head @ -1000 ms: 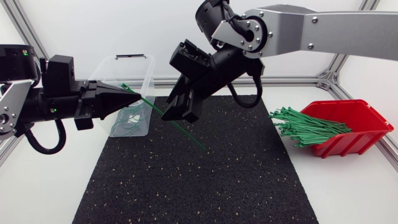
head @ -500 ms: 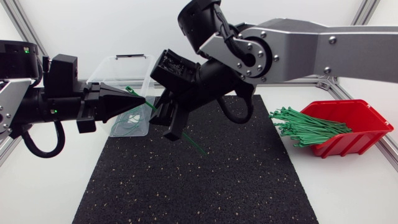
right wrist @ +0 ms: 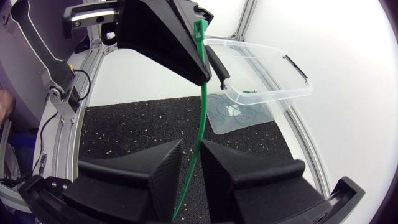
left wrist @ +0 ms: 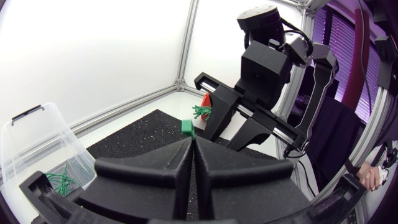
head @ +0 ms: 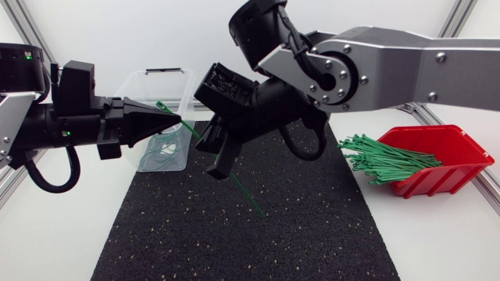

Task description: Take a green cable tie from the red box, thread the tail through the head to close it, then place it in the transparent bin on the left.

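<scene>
A green cable tie (head: 234, 181) slants from my left gripper (head: 176, 121) down over the mat. That gripper is shut on the tie just below its head (left wrist: 188, 127). My right gripper (head: 212, 160) straddles the strap a little further down. In the right wrist view the strap (right wrist: 200, 124) runs through the gap of the right gripper (right wrist: 193, 155), whose fingers stand slightly apart and do not pinch it. The left gripper (right wrist: 200, 74) is just ahead of it. The red box (head: 449, 156) with several green ties (head: 383, 160) sits at the right.
The transparent bin (head: 183, 86) stands at the back left behind my left gripper, with a few closed ties (head: 160, 152) inside. A black speckled mat (head: 234, 242) covers the table's middle. My right arm (head: 391, 66) crosses above the mat's far side.
My right gripper has shifted left to the left gripper's tip, and its fingers have narrowed around the strap. The tie's tail now hangs lower. The left gripper has stayed shut.
</scene>
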Motion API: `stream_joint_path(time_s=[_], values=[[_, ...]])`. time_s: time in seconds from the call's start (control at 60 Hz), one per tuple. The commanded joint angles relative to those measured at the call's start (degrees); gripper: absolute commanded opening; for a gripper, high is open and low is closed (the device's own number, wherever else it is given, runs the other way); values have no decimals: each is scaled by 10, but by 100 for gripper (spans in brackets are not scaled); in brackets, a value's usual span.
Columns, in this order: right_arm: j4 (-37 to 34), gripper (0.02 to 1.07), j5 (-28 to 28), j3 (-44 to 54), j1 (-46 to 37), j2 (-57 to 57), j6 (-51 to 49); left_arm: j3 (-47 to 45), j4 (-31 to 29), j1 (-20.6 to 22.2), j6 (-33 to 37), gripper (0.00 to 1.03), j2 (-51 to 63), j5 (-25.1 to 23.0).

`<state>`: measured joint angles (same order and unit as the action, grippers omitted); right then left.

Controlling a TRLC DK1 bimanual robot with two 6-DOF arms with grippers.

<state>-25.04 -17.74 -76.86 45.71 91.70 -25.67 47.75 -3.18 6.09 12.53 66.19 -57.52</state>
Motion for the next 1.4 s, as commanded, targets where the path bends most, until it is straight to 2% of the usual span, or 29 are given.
stream_joint_path(time_s=[0.0, 0.3, 0.683, 1.383], values=[[6, 25, 2, 14, 6, -1, 12, 17, 1, 2, -11, 3, -10, 2], [6, 19, -1, 20, 16, 2, 26, 13, 2, 5, -18, 7, -23, 2], [13, 19, -4, 25, 21, -5, 43, 10, 11, 14, -33, 10, -26, 6], [30, 19, -16, 41, 32, 5, 60, -3, 75, 20, -88, 14, -23, 24]])
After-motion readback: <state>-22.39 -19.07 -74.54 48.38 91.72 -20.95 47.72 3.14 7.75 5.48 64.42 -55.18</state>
